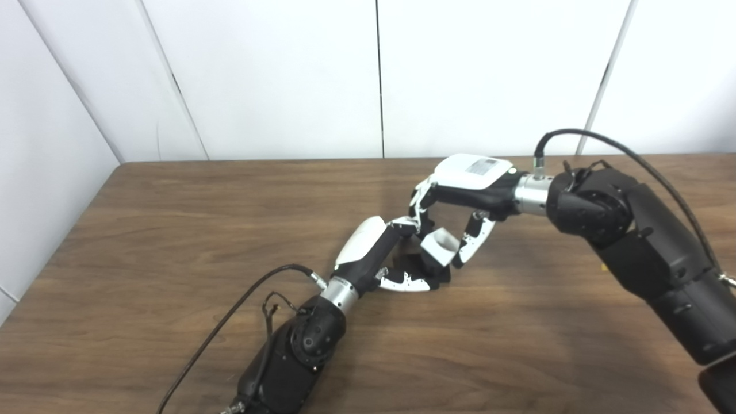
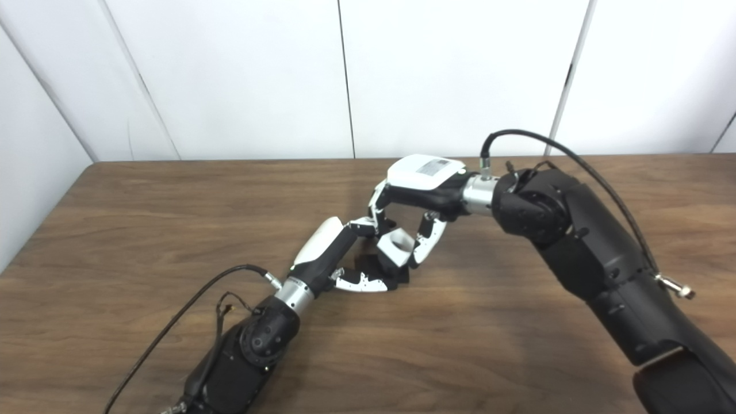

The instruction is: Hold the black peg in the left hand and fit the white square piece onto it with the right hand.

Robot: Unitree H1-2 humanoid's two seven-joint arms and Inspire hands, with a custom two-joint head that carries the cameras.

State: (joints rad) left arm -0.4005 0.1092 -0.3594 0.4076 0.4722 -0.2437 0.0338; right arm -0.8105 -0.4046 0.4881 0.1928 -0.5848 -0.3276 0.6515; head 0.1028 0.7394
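Note:
My left hand (image 1: 384,253) rests low over the wooden table (image 1: 172,230) near its middle, fingers curled around the black peg (image 1: 422,269), which shows only as a dark block between thumb and fingers. My right hand (image 1: 460,201) comes in from the right, palm down, and pinches the white square piece (image 1: 440,246) between its fingers and thumb. The white piece sits tilted right against the top of the black peg, touching it. In the right eye view the white piece (image 2: 398,246) and the peg (image 2: 382,270) meet the same way. How deep the peg sits in the piece is hidden.
A black cable (image 1: 230,322) loops from the left forearm across the table's near side. Another cable (image 1: 621,149) arches over the right wrist. White wall panels (image 1: 379,75) stand behind the table's far edge.

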